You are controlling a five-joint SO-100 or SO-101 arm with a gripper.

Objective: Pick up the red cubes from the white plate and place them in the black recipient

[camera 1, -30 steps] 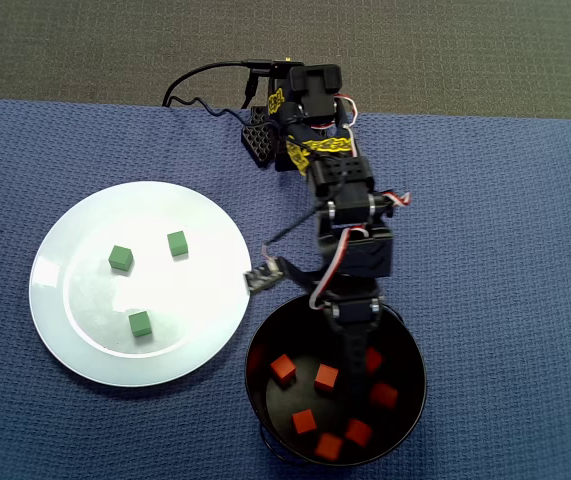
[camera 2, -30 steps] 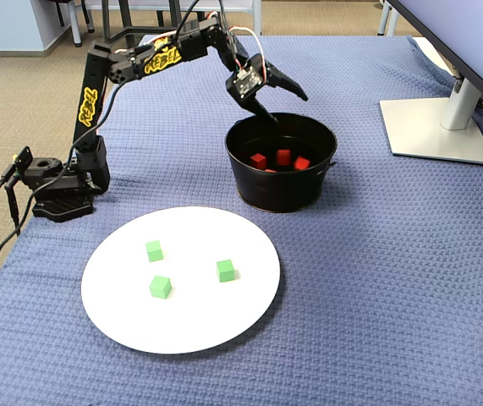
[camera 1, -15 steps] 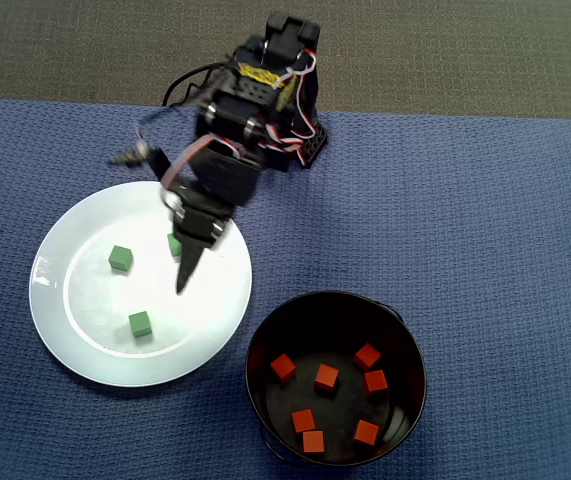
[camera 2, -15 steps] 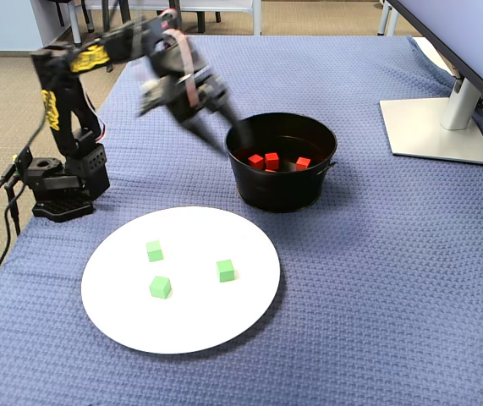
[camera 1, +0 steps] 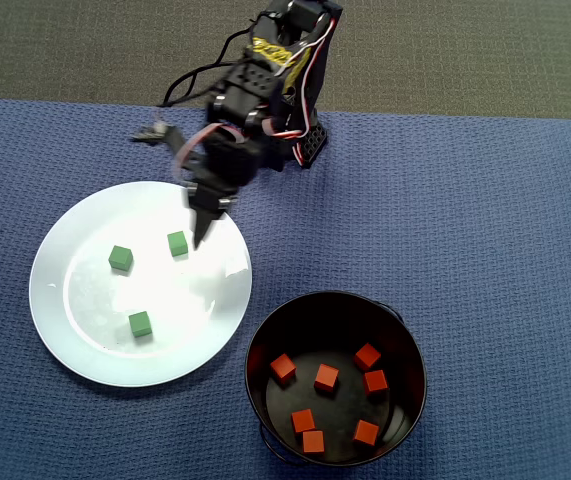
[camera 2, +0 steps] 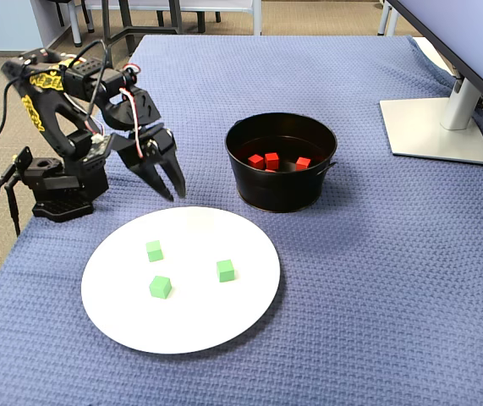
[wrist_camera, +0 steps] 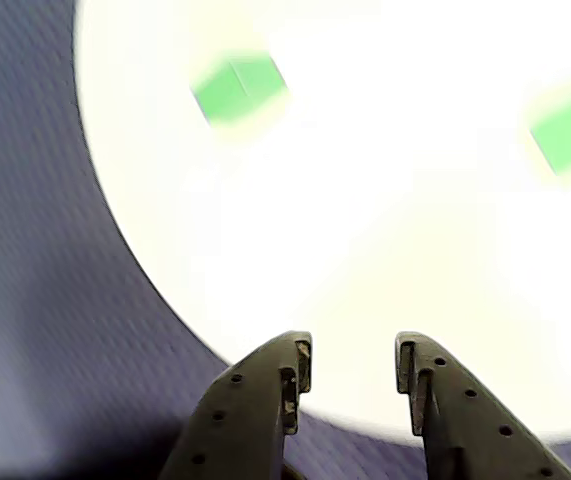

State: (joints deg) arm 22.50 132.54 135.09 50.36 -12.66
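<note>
Overhead view: pincer (camera 1: 198,243) narrowly parted, empty, above plate (camera 1: 75,350). Only green cubes (camera 1: 177,243) below it; risk: grabbing one. Red cubes (camera 1: 326,378) already in pot (camera 1: 405,330).

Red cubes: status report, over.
End effector open, empty, over the white plate rim. Seven red cubes in the black recipient. Only three green cubes left on plate. Nothing in the way.
</note>
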